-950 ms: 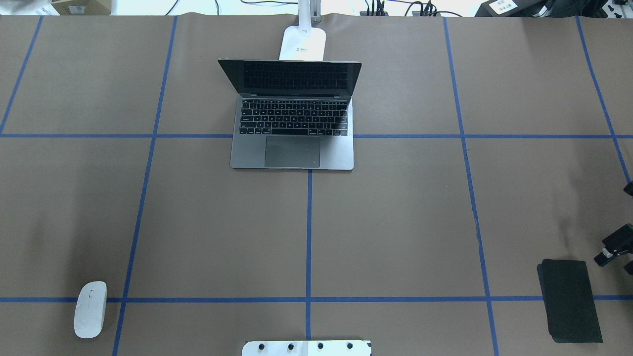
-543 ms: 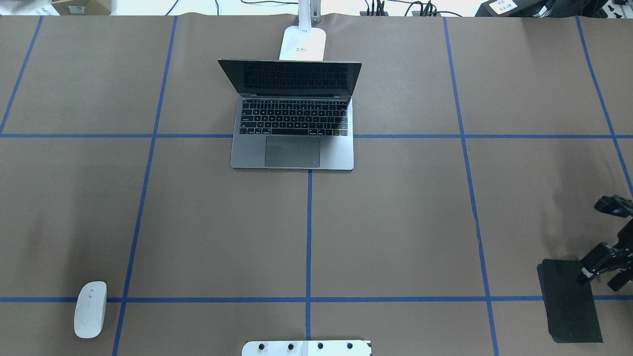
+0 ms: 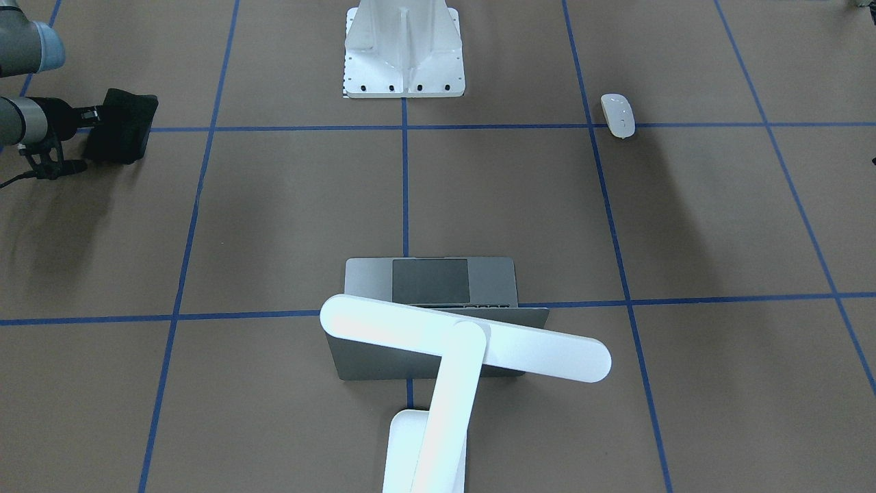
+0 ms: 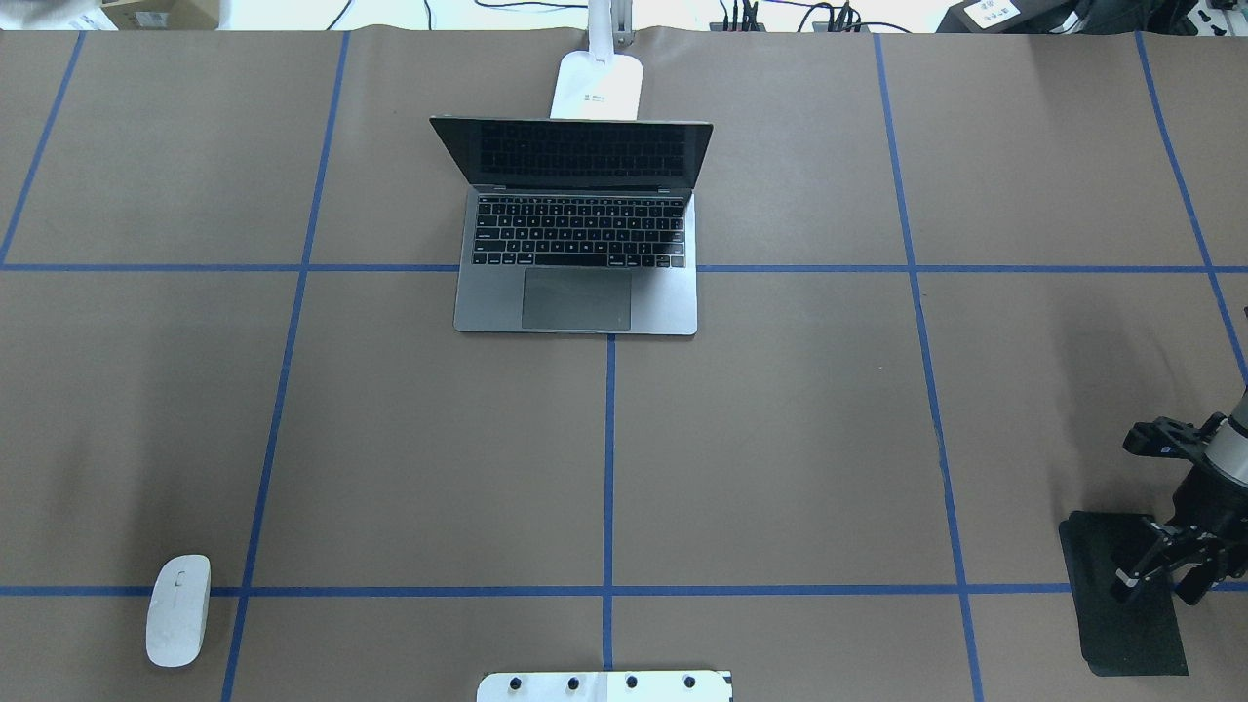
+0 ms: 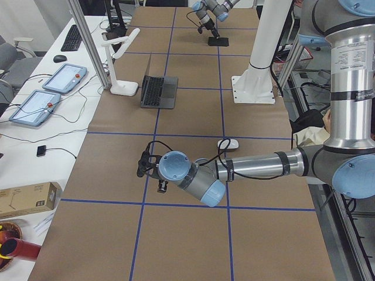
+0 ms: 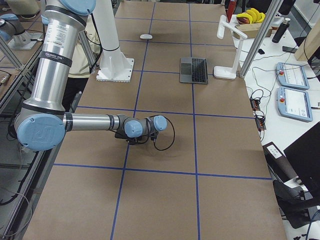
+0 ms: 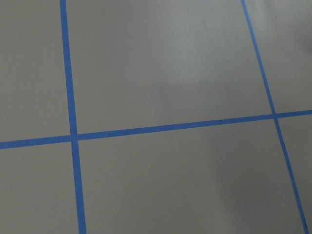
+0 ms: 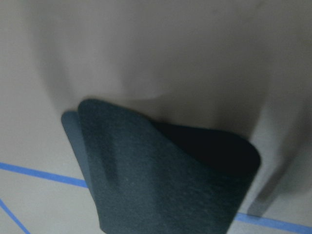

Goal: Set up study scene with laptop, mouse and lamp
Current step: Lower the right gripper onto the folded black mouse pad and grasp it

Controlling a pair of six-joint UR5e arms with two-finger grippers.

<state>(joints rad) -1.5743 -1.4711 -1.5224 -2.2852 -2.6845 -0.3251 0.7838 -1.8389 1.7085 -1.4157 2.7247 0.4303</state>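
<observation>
Legible text, brands, numbers: none. Small print on base of lamp [image 4: 597, 86]: too small to read. White legends on keys of laptop [image 4: 577, 244]: too fine to make out. White label on black box [image 4: 987, 14] past far edge of desk [image 4: 780, 439]: dark marks, unreadable. Pale sticker on cardboard box [image 4: 161, 12], far left corner: unreadable.
</observation>
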